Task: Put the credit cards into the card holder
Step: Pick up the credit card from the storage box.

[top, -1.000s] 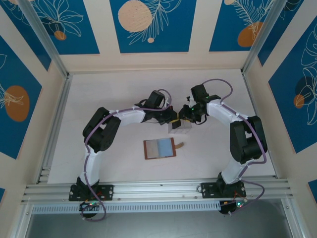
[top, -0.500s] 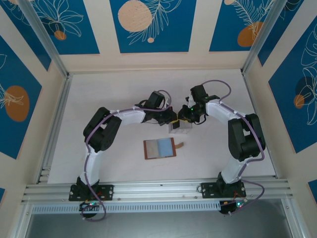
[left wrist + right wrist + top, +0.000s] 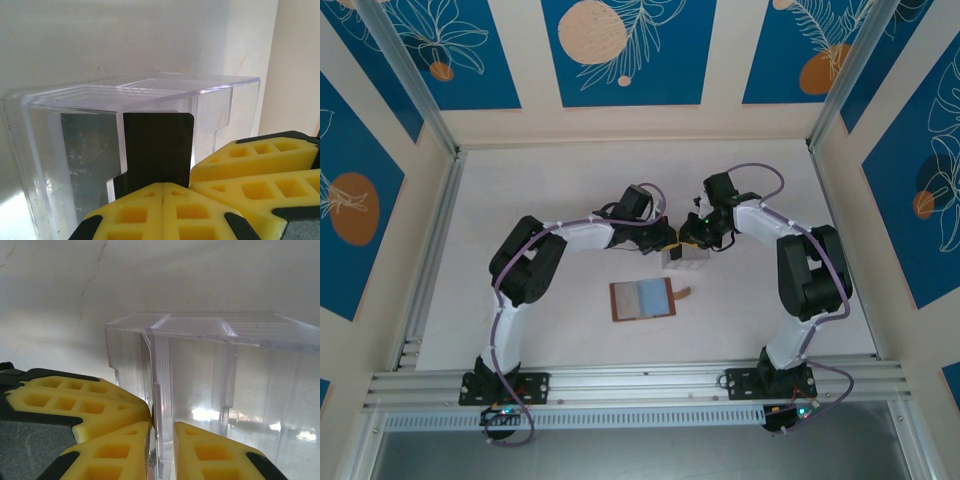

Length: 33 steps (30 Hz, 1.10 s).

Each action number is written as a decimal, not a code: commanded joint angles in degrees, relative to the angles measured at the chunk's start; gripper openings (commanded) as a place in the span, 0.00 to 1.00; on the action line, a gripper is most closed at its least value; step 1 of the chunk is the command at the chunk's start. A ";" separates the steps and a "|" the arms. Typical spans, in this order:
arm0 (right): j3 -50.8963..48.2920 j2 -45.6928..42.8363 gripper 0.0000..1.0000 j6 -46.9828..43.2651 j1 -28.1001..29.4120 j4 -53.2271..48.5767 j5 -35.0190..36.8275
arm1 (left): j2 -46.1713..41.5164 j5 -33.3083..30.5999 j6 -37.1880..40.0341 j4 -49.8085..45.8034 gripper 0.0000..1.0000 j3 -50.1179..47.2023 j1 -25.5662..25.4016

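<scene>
1. The clear tray (image 3: 150,87) stands mid-table with a black card (image 3: 157,145) and a grey card (image 3: 87,155) upright inside, side by side.
2. The left gripper (image 3: 162,192) is closed in front of the black card, fingers touching.
3. The right gripper (image 3: 163,440) straddles a tray wall.
4. The card holder (image 3: 642,299) lies open, nearer than the tray.

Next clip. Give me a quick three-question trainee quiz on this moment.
1. True or false: the card holder lies open on the table.
2. The card just behind the left pincer is: A red, B black, C white.
3. What does the right pincer straddle?
Key: 1 true; 2 B; 3 a wall of the clear tray.
</scene>
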 commanded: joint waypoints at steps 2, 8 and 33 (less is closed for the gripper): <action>0.69 2.41 0.20 0.86 1.10 0.01 -0.48 | 1.03 2.29 -0.50 2.77 0.00 -0.46 -0.51; 1.22 3.57 0.15 0.87 1.86 0.18 -0.53 | 1.21 2.43 -0.52 3.03 0.00 -0.46 -0.55; 1.39 -3.45 0.00 0.54 0.26 -1.18 -3.00 | -4.02 3.51 1.47 1.42 0.01 -2.66 2.43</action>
